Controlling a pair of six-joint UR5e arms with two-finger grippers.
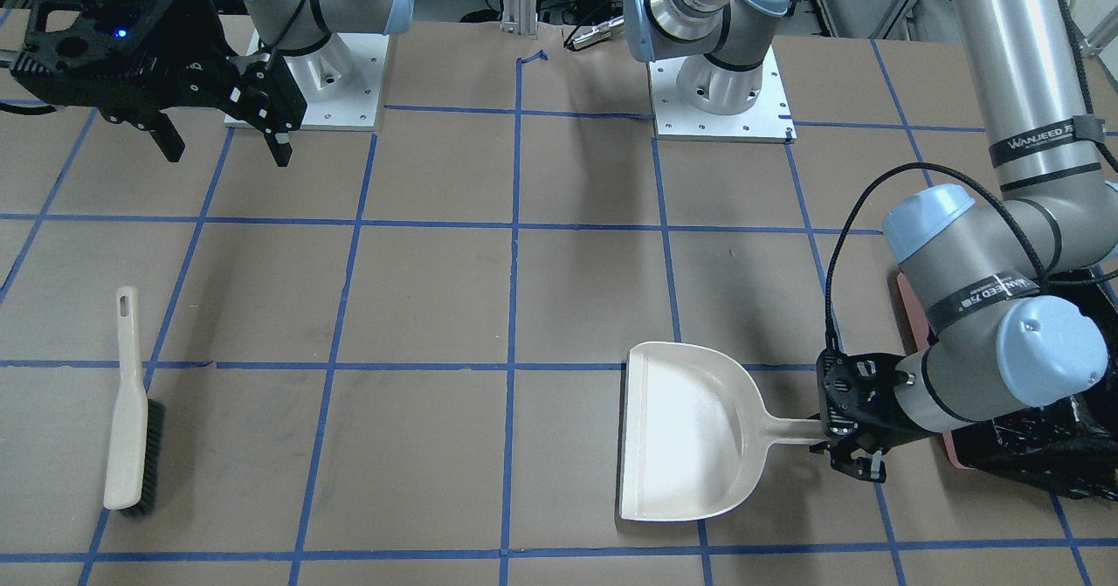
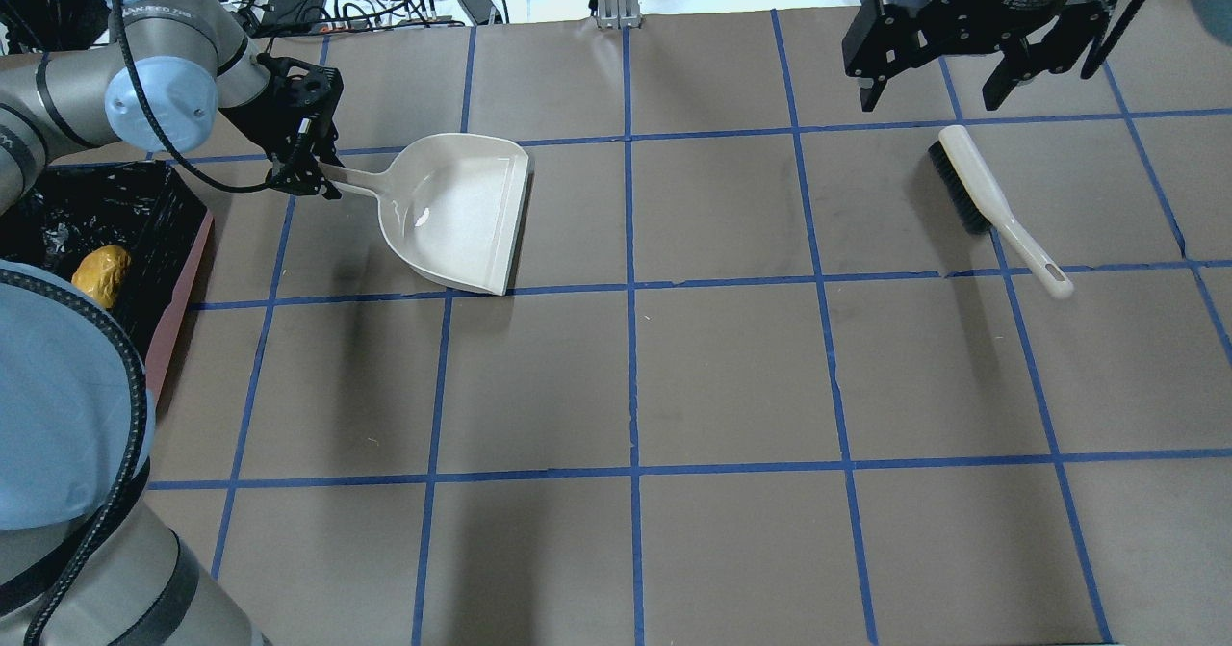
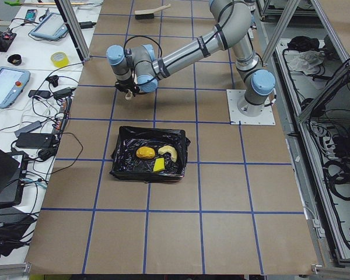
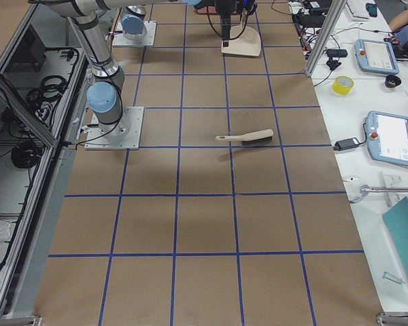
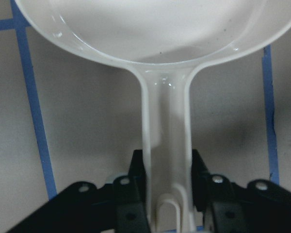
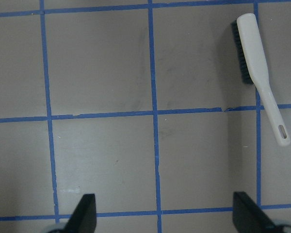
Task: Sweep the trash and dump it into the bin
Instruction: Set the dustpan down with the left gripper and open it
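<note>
Brown surface (image 2: 731, 376) is carrying the bin (image 2: 183, 280) at nine o'clock, trash (image 3: 144, 153) lying inside, while the left end effector (image 2: 313, 182) is clamping the stiff, probably light dustpan (image 2: 462, 213) by its handle and the right end effector (image 2: 929, 97) is hovering, fingers apart, near the brush (image 2: 972, 189).

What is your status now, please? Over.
Left gripper shut on dustpan handle, dustpan empty on table. Right gripper open, empty, above table. All three trash pieces in bin. Brush lies aside.
</note>
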